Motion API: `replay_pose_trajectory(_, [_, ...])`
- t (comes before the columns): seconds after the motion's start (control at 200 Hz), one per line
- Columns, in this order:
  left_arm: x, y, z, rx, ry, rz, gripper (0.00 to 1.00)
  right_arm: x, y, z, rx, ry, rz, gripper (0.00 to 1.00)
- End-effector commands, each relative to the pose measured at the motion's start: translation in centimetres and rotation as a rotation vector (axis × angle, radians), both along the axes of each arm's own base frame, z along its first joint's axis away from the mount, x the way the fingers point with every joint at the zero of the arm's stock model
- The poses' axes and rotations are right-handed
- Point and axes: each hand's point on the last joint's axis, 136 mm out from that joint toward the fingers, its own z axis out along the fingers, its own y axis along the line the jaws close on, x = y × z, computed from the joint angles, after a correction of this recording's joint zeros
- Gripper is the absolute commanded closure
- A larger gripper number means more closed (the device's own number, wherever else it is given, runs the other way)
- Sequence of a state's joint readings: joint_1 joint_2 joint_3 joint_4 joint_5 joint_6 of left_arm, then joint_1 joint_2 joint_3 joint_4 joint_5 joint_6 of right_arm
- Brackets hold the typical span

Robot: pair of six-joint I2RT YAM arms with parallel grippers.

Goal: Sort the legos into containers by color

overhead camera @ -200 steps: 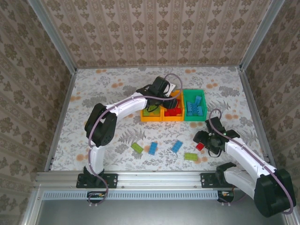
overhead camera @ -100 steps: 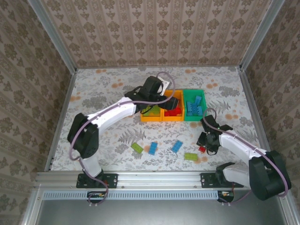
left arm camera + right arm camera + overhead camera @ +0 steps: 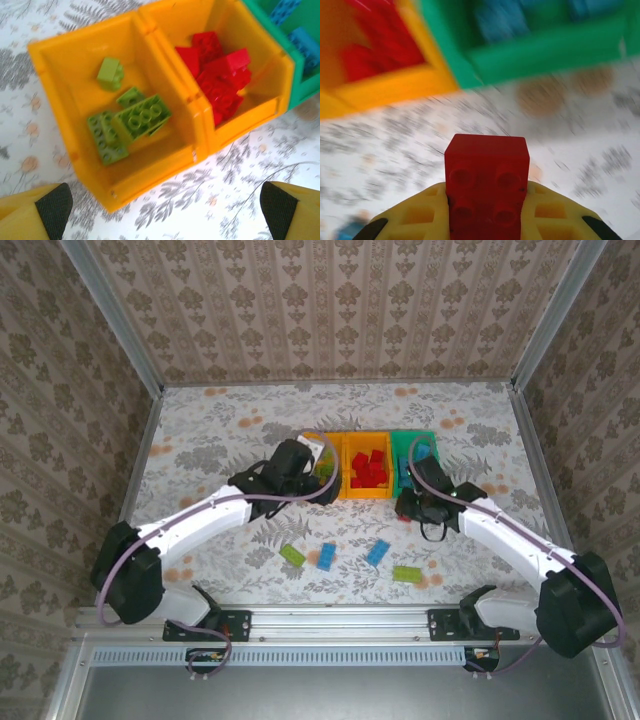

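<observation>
The left arm point(image 3: 200, 520) lay low and stretched forward from its base, angling to the right. The left gripper point(image 3: 303, 465) pointed down with its jaws spread wide, its dark-padded yellow fingertips point(image 3: 50, 205) far apart. The right arm point(image 3: 510, 540) bent inward to the left. The right gripper point(image 3: 486, 200) was clamped on a red brick point(image 3: 486, 175), held upright between its yellow fingers point(image 3: 555, 215).

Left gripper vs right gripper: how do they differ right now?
Left gripper is open and empty; right gripper is shut on a red lego brick. Left gripper looks down on the orange-yellow bin of lime green bricks; right gripper sits above the table near the green bin. Both have yellow fingers.
</observation>
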State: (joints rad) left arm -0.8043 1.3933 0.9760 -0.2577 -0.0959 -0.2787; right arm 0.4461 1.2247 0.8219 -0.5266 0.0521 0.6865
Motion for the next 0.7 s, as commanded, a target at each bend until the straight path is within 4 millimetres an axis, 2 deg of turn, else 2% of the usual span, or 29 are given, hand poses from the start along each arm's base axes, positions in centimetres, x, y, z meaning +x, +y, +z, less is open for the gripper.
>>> replay_pose_trajectory(0.0, [-1.1, 2.0, -1.3, 0.034, 0.020, 0.043, 0.00, 4.2, 2.3, 3.1, -0.002, -0.131, 0.094, 0.83])
replay_pose_trajectory(0.2, [-3.7, 2.1, -3.7, 0.028, 0.092, -0.011, 0.00, 10.0, 6.2, 3.0, 0.000, -0.113, 0.177, 0.83])
replay_pose_trajectory(0.355, [-5.7, 1.5, -5.6, 0.076, 0.136, -0.049, 0.00, 13.7, 7.7, 1.9, -0.037, -0.079, 0.195, 0.83])
replay_pose_trajectory(0.55, [-8.2, 0.7, -7.9, 0.114, 0.219, -0.046, 0.01, 15.8, 7.9, 0.1, -0.046, -0.017, 0.188, 0.78])
replay_pose_trajectory(0.695, [-9.7, 0.0, -9.7, 0.168, 0.273, -0.052, 0.03, 16.2, 7.3, -0.6, -0.053, -0.001, 0.166, 0.61])
